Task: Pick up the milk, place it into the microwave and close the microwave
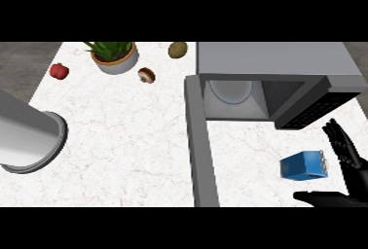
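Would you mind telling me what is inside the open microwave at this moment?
Inside the microwave only a round pale turntable plate shows on the cavity floor. The milk is not in it; it stands on the counter by the right hand. The cavity's upper part is hidden under the roof.

At your four o'clock the right hand point(345, 165) runs off the edge; at nine, the grey forearm point(25, 133) too.

Kitchen: microwave point(277, 63) (open) on counter point(122, 141).
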`<action>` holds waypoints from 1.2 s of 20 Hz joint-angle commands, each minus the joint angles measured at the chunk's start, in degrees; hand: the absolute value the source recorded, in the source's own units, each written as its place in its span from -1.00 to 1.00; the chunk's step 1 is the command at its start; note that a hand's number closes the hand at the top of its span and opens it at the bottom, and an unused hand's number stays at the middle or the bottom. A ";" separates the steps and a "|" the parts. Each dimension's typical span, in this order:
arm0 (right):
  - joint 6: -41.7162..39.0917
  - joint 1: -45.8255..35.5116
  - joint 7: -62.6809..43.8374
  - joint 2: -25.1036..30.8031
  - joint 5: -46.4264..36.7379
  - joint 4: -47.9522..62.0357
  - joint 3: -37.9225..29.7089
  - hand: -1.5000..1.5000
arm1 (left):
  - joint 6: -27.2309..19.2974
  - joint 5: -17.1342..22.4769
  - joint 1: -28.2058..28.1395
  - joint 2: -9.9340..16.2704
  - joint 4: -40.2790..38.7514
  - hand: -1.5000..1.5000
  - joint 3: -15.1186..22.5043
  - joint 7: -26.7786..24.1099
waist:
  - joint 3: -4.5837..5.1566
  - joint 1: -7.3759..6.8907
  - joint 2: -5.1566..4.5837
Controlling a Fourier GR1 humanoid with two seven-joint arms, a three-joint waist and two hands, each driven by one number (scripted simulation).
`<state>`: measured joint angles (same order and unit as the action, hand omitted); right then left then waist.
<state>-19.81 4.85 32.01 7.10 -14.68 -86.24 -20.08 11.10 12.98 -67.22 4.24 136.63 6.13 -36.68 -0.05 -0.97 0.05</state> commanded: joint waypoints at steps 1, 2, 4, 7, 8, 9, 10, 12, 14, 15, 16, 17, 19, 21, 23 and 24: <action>-0.48 -1.58 3.84 2.06 -0.59 6.19 -0.24 -1.00 | 3.01 1.60 0.04 -0.18 -4.13 -1.00 -2.91 -4.55 | 0.03 0.01 0.09; 2.74 -2.06 6.04 -0.91 -3.56 9.17 2.26 -1.00 | 2.25 0.14 -0.54 -0.63 -1.35 -1.00 -0.73 -2.69 | 0.00 -0.05 0.01; -1.27 -3.08 8.04 3.27 -1.47 12.65 0.51 -1.00 | 2.37 1.37 -0.47 -0.60 -2.07 -1.00 -2.45 -2.36 | 0.00 0.08 -0.01; -0.38 -4.80 12.90 4.68 -3.41 20.65 0.61 -1.00 | 3.04 0.80 -1.15 -1.49 -2.75 -1.00 -1.94 -3.82 | -0.04 -0.13 -0.12; -1.36 -3.87 8.07 3.90 -2.51 14.44 1.64 -1.00 | 5.56 3.77 -1.71 -0.07 -3.57 -1.00 -5.23 -5.25 | 0.04 0.19 0.06; 0.35 -3.42 9.51 1.68 -4.04 15.82 3.44 -1.00 | 3.93 3.46 -0.01 -0.56 -2.17 -1.00 -4.17 -2.05 | 0.02 0.38 -0.02; 1.42 -4.24 12.27 2.86 -4.79 19.74 2.56 -1.00 | 2.64 3.96 1.36 -0.13 -1.22 -1.00 -4.99 0.99 | 0.00 0.45 -0.11; 4.63 -6.22 14.01 2.44 -7.23 23.33 3.38 -1.00 | 4.43 1.32 -2.41 -1.13 -0.64 -1.00 -3.13 -1.76 | -0.01 -0.04 -0.04; 5.74 -6.07 16.84 3.77 -8.04 28.14 2.49 1.00 | 4.82 6.68 0.41 0.27 -1.84 -1.00 -7.64 -0.35 | 0.00 0.23 -0.12; 2.74 -5.89 16.79 7.24 -5.16 27.87 -0.41 1.00 | 7.04 4.87 -3.70 -1.02 -1.74 -1.00 -5.57 -3.52 | 0.00 -0.01 0.03; 9.65 -8.48 18.90 3.41 -9.01 32.17 1.70 1.00 | 7.20 3.25 -4.37 -1.78 -2.06 -1.00 -4.71 -4.46 | -0.04 -0.44 -0.04; 8.96 -10.26 21.02 5.79 -8.92 35.45 0.88 1.00 | 5.99 2.99 -2.41 -1.82 -1.45 -1.00 -4.54 -2.22 | -0.05 -0.19 -0.13; 13.00 -8.77 22.60 4.79 -11.40 35.48 2.18 -1.00 | 6.37 2.66 -0.53 -1.98 -3.36 -1.00 -5.27 -2.82 | -0.02 0.04 -0.07; 15.28 -12.09 23.17 6.85 -11.96 38.36 0.86 -1.00 | 6.15 3.99 -4.34 -2.38 1.82 -1.00 -4.51 -0.69 | -0.06 -0.26 -0.14; 17.25 -11.90 25.73 7.44 -13.44 40.37 1.47 1.00 | 7.74 4.13 -3.48 -2.23 -1.92 -1.00 -7.11 -3.70 | -0.02 -0.26 -0.03; 19.82 -12.43 25.87 7.59 -15.41 40.91 2.18 1.00 | 8.11 7.35 -1.96 -0.60 -2.06 -1.00 -8.79 -1.65 | -0.02 -0.13 -0.13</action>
<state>-5.79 -5.99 54.68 13.57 -26.54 -48.94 -18.62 18.03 17.44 -69.99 2.64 135.20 -0.06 -38.90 -0.05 -1.15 -0.02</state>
